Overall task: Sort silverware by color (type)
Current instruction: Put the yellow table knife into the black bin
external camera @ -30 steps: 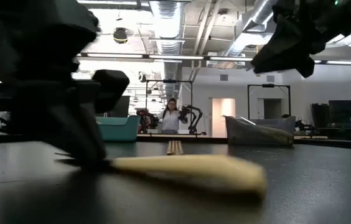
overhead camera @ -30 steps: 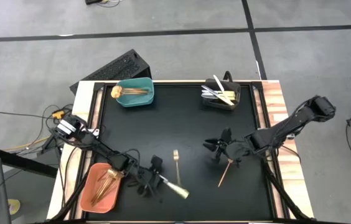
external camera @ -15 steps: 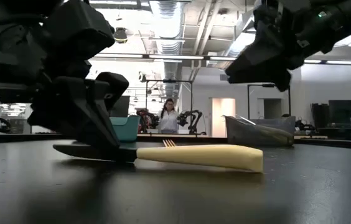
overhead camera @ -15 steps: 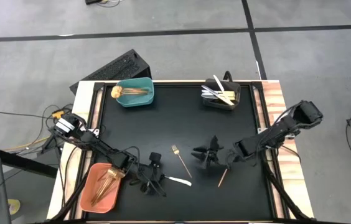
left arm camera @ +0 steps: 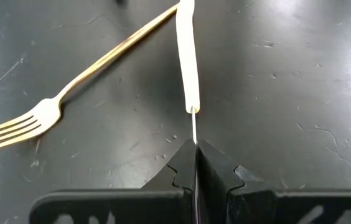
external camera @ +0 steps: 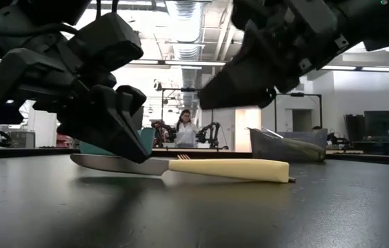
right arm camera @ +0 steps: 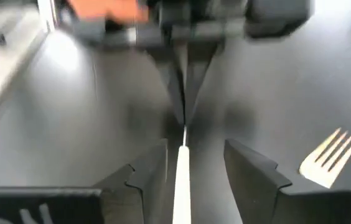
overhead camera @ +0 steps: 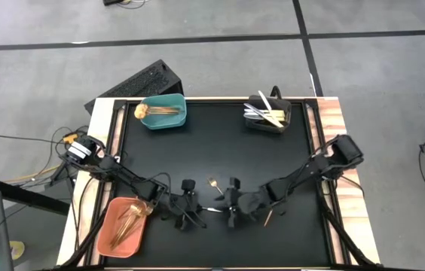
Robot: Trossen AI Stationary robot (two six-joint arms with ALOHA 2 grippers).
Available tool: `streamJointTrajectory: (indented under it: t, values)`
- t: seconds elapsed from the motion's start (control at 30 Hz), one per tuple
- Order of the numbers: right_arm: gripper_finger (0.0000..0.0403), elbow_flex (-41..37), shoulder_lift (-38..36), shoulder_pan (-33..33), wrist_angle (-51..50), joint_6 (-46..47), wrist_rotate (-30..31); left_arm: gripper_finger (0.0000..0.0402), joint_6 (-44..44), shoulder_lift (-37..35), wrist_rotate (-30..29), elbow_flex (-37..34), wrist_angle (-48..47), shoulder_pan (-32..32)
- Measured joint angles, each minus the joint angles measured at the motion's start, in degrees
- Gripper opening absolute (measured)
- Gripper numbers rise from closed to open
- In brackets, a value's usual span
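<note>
Our left hand [left arm camera: 195,163] is clamped shut on the blade of a white-handled knife [left arm camera: 187,56], holding it low over the bench [overhead camera: 273,150], roughly level. Facing it, our right hand [right arm camera: 187,163] has its fingers [right arm camera: 250,171] parted on either side of the knife's white handle without touching it. We judge this to be a hand-over: the right hand takes the knife so it can go to the far bin on its own side. The next move calls for the right fingers to close squarely on the handle before the left lets go, or the knife may drop.

Just beside the two hands a gold fork [left arm camera: 70,93] lies on the bench, its handle passing under the knife's far end. On the right hand's other side lies a copper-coloured piece [overhead camera: 268,217], type unclear.

Close behind the left hand, the orange bin [overhead camera: 112,242] holds copper-toned pieces. Far from both hands, the teal bin [overhead camera: 152,122] holds gold pieces, and the black bin [overhead camera: 252,125] holds white-handled ones.
</note>
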Motion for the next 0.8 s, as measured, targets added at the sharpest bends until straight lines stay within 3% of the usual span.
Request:
streamJointTrajectory:
  t: [0.27,0.53,0.67,0.8]
  values:
    - [0.0190,10.88,7.82,-0.82,-15.61,0.32,-3.67,0.0000,-0.42,-0.04,-2.03,0.02,-0.08,0.13]
    - [0.0172,14.54,10.42,-2.35,-19.50,0.60,-5.40,0.0000,-0.45,-0.07,-3.53,0.09,1.27,0.22]
    - [0.0136,14.50,10.40,-3.09,-21.54,2.84,-5.65,0.0000,-0.68,-0.09,-3.67,0.09,1.25,0.22]
    - [0.0067,14.63,10.37,-3.41,-23.00,3.02,-5.97,0.0000,-1.36,-0.09,-5.66,0.09,1.64,0.22]
